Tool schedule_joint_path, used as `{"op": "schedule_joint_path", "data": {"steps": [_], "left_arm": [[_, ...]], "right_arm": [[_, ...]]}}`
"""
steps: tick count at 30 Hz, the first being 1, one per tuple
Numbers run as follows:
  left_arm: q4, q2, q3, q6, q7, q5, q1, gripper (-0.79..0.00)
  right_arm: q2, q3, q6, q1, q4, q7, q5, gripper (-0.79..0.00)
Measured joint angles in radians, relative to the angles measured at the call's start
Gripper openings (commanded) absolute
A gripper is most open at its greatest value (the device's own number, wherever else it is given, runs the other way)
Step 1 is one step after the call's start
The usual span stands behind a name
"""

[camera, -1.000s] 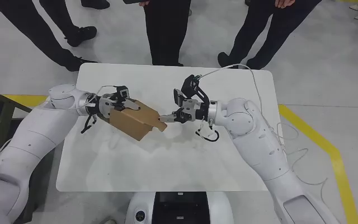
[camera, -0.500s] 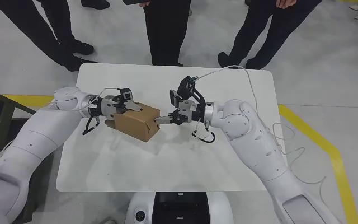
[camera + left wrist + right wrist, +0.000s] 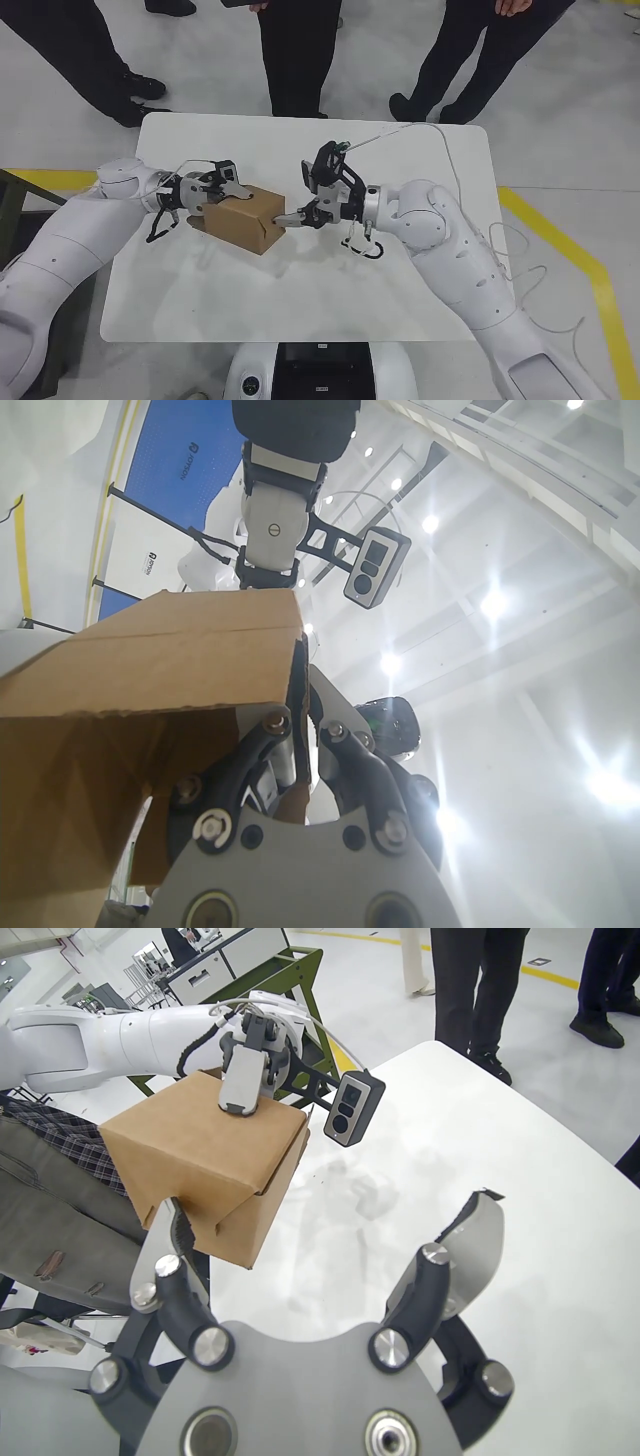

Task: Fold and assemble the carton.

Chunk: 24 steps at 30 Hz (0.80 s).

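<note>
We are seeing the cardboard carton [image 3: 240,215] over the white table [image 3: 400,290]. The left gripper [image 3: 300,710] is pinching its wall; the right gripper [image 3: 325,1203] is gaping wide, one finger touching it.

carton [image 3: 243,215] flap pushed shut, right tool [image 3: 287,217] advanced

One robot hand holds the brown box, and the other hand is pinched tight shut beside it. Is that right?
Not quite. The left gripper does hold the carton, but the right gripper beside it is open, not pinched shut. The right wrist view shows its fingers spread wide, one resting against the carton.
</note>
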Motion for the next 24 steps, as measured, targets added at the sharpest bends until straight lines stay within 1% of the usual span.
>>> {"op": "schedule_joint_path", "data": {"steps": [24], "left_arm": [[-0.007, 0.003, 0.052, 0.000, 0.000, -0.064, -0.023, -0.785]], "right_arm": [[-0.001, -0.046, 0.068, 0.014, -0.038, -0.031, -0.041, 0.000]]}}
